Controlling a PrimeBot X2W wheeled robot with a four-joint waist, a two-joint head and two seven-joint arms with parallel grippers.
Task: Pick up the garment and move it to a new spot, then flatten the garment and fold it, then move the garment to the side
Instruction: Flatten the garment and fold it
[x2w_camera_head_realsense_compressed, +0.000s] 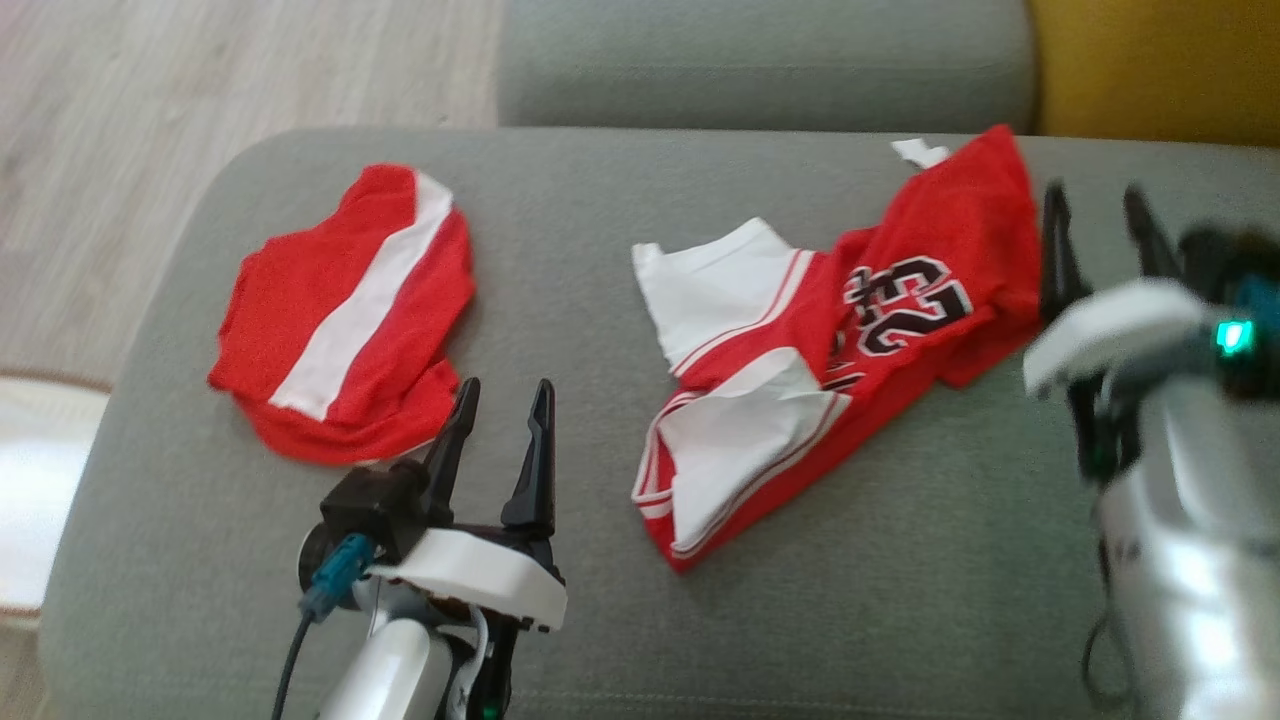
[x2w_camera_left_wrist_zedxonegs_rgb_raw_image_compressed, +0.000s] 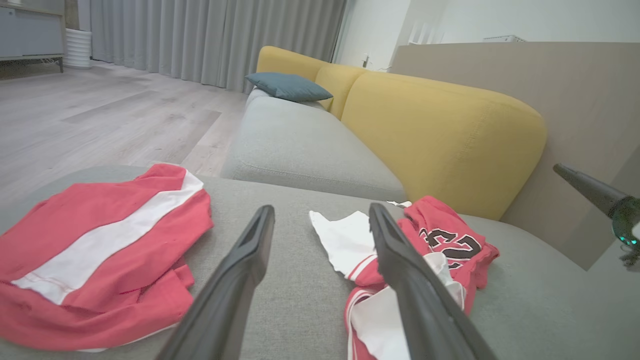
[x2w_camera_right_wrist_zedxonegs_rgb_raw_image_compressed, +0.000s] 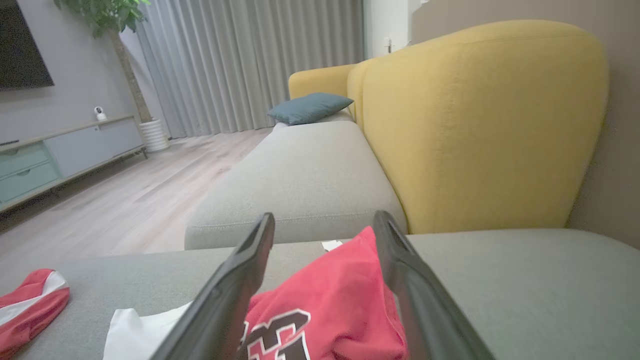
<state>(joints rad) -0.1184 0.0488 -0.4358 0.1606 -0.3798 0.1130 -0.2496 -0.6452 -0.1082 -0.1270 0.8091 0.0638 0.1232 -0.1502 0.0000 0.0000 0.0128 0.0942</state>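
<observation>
A grey sofa seat (x2w_camera_head_realsense_compressed: 560, 580) spreads across the lower frame, and a yellow backrest (x2w_camera_right_wrist_zedxonegs_rgb_raw_image_compressed: 475, 125) rises at the right of the right wrist view. A blue cushion (x2w_camera_right_wrist_zedxonegs_rgb_raw_image_compressed: 310, 107) lies on the far seat, centre. Grey curtains (x2w_camera_right_wrist_zedxonegs_rgb_raw_image_compressed: 240, 65) hang along the top. Pale wood floor (x2w_camera_left_wrist_zedxonegs_rgb_raw_image_compressed: 100, 115) runs left, where a low cabinet (x2w_camera_right_wrist_zedxonegs_rgb_raw_image_compressed: 60, 155) stands beside a white ribbed pot (x2w_camera_right_wrist_zedxonegs_rgb_raw_image_compressed: 152, 135).

- Two red-and-white garments: one numbered jersey (x2w_camera_head_realsense_compressed: 960, 220) and one striped garment (x2w_camera_head_realsense_compressed: 340, 310).
- Two robot end effectors: the left end effector (x2w_camera_head_realsense_compressed: 505, 385) and the right end effector (x2w_camera_head_realsense_compressed: 1093, 195).
- Two grey sofa seats: the near seat (x2w_camera_head_realsense_compressed: 600, 520) and the far seat (x2w_camera_head_realsense_compressed: 760, 60).
- One blue cushion (x2w_camera_left_wrist_zedxonegs_rgb_raw_image_compressed: 289, 86).
</observation>
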